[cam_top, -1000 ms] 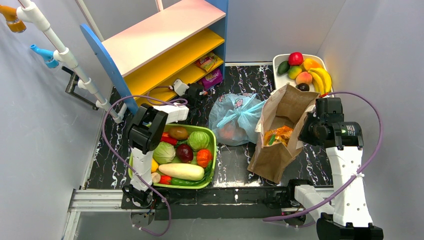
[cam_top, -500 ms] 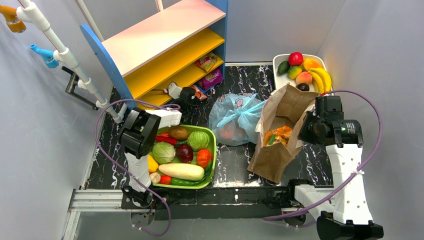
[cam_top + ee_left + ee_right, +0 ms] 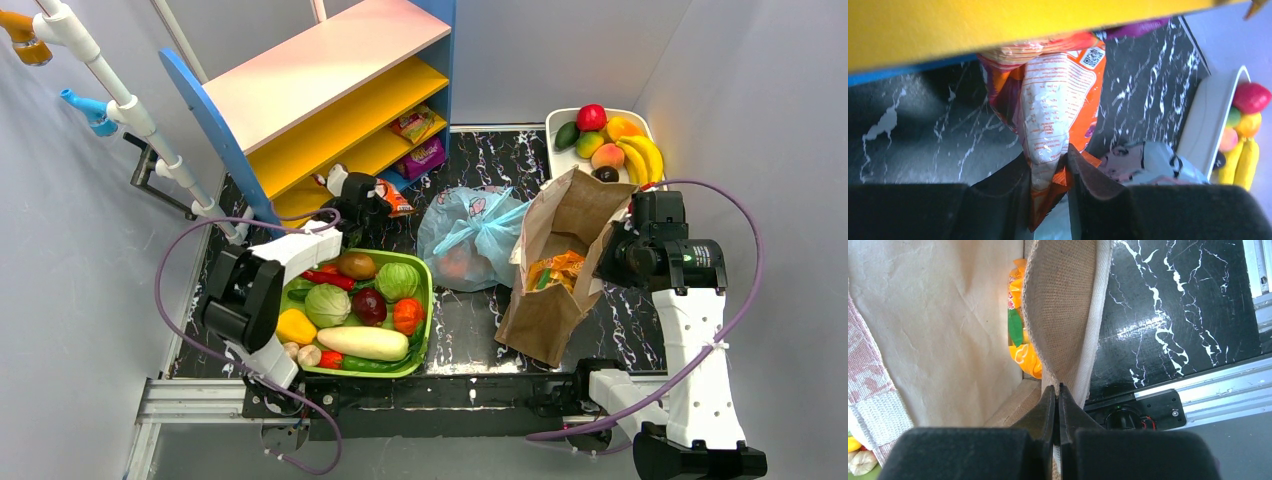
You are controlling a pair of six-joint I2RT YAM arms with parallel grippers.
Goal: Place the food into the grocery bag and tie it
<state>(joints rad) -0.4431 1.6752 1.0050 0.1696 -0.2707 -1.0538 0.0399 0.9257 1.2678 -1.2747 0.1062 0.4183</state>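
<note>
Grocery bag (image 3: 470,240), black marbled table (image 3: 463,322), grey walls (image 3: 70,280)

Black white-veined surface (image 3: 470,320), bearing blue-and-yellow shelf unit (image 3: 330,70), green basket (image 3: 428,300) of vegetables, light-blue grocery bag (image 3: 465,240), brown paper bag (image 3: 545,320), white fruit tray (image 3: 552,130), orange snack packet (image 3: 395,198) at the shelf's foot

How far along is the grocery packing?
Done: the blue plastic bag looks knotted, something orange inside; a yellow snack packet lies in the brown paper bag, whose rim the right gripper pinches. In hand: the left gripper clamps an orange snack packet. Left: bagging it.
</note>
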